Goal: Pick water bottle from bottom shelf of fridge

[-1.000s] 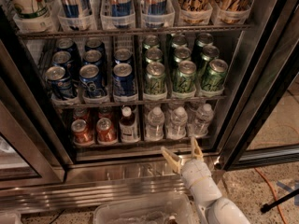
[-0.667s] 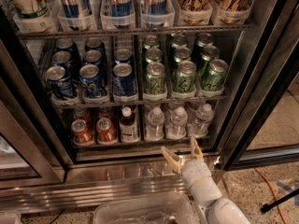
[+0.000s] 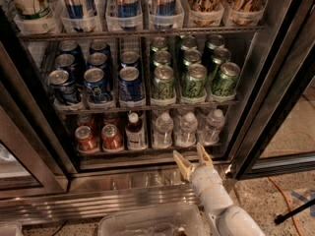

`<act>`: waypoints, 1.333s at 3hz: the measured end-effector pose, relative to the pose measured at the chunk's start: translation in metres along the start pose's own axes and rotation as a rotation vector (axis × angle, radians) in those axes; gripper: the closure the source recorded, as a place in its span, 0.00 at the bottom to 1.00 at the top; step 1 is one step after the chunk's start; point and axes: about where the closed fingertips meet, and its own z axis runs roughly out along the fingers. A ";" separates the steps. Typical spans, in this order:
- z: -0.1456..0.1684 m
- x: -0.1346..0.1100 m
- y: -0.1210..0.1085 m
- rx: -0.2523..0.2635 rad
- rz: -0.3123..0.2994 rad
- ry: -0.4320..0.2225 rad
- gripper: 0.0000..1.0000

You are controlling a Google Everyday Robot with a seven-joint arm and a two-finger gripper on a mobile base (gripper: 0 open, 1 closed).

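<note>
Hand (image 3: 193,160), open and empty before the bottom shelf (image 3: 123,154), should advance level to straddle the nearest water bottle (image 3: 187,130) mid-body

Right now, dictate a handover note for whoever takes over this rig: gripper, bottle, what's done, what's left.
Gripper: open, empty, low in front of the fridge's steel ledge, just outside the bottom shelf.
Water bottle: upright on that shelf's right half, among other clear bottles, directly beyond the gripper.
Done: door open, gripper lined up.
Left: reach in, close on bottle, lift out.
</note>
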 end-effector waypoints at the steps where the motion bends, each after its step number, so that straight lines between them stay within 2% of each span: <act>1: 0.009 -0.002 -0.003 -0.004 -0.005 0.000 0.28; 4: 0.047 -0.006 -0.014 -0.026 0.001 0.002 0.27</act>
